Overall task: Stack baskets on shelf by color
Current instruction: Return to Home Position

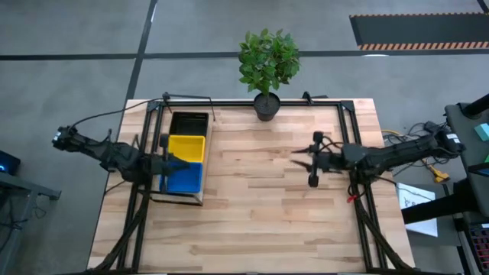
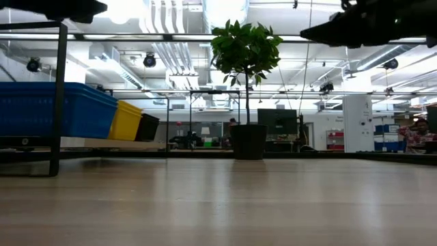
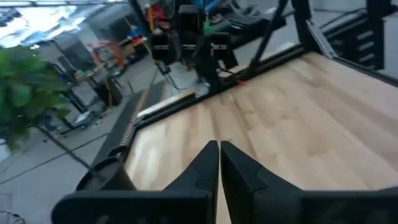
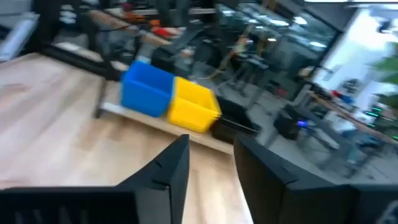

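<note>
On the table's left stands the shelf (image 1: 180, 198) with three basket stacks in a row: black (image 1: 189, 124) at the far end, yellow (image 1: 186, 147) in the middle, blue (image 1: 186, 178) at the near end. The right wrist view shows them too: blue (image 4: 147, 90), yellow (image 4: 194, 107), black (image 4: 233, 121). My left gripper (image 1: 182, 162) hovers shut above the seam between the yellow and blue stacks, pointing level toward the table's right, with nothing in it (image 3: 219, 158). My right gripper (image 1: 307, 162) hangs over the table's right half, its fingers apart and empty (image 4: 211, 155).
A potted plant (image 1: 267, 105) stands at the middle of the far edge. Black frame rails (image 1: 252, 102) run along the far edge and down both sides. Bare wooden tabletop (image 1: 260, 206) lies between the shelf and the right arm.
</note>
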You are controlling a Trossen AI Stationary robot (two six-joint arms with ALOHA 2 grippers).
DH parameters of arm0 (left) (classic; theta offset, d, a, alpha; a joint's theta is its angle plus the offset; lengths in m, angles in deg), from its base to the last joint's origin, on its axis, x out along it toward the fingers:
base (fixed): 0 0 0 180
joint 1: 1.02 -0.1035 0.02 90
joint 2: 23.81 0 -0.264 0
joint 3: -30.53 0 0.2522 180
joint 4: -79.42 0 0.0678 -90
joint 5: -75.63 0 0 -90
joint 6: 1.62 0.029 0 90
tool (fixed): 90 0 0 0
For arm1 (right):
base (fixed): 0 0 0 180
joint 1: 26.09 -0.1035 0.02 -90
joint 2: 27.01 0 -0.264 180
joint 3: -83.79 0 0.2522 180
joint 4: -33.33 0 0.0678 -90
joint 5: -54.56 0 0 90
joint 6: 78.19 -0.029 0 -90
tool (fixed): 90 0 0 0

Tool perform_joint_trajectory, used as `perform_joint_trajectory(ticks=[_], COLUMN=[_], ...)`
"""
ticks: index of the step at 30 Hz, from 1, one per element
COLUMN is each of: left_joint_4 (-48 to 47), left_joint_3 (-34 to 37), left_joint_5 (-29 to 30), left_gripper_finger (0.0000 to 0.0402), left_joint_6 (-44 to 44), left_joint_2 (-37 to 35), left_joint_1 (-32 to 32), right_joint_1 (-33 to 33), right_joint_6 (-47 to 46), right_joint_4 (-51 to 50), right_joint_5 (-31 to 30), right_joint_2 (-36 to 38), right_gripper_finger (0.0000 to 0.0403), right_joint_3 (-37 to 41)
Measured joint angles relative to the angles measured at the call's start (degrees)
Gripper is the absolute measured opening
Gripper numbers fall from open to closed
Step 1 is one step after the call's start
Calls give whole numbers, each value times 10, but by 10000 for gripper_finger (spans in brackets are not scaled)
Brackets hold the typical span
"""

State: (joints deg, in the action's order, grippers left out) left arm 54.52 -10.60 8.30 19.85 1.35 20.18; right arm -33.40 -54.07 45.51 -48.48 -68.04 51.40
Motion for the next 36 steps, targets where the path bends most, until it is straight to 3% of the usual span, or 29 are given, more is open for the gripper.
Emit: perform_joint_trajectory(ticks=[7,16,23,28,36], left_joint_4=[-4,2,61,126,122], left_joint_3=[59,136,176,209,228], left_joint_5=[-4,-6,4,21,21], left_gripper_finger=[0,0,0,0,0], left_joint_6=[-1,-10,-29,-30,-30], left_joint_2=[-111,-245,-227,-233,-224], left_joint_1=[-25,-25,-25,-25,-25], right_joint_1=[65,74,74,73,74], right_joint_6=[-5,-4,-1,1,-8], right_joint_4=[-9,-79,-81,-27,-27], right_joint_5=[56,56,56,76,65], right_joint_2=[110,233,302,346,410], right_gripper_finger=[83,63,61,53,43], right_joint_3=[59,99,129,172,179])
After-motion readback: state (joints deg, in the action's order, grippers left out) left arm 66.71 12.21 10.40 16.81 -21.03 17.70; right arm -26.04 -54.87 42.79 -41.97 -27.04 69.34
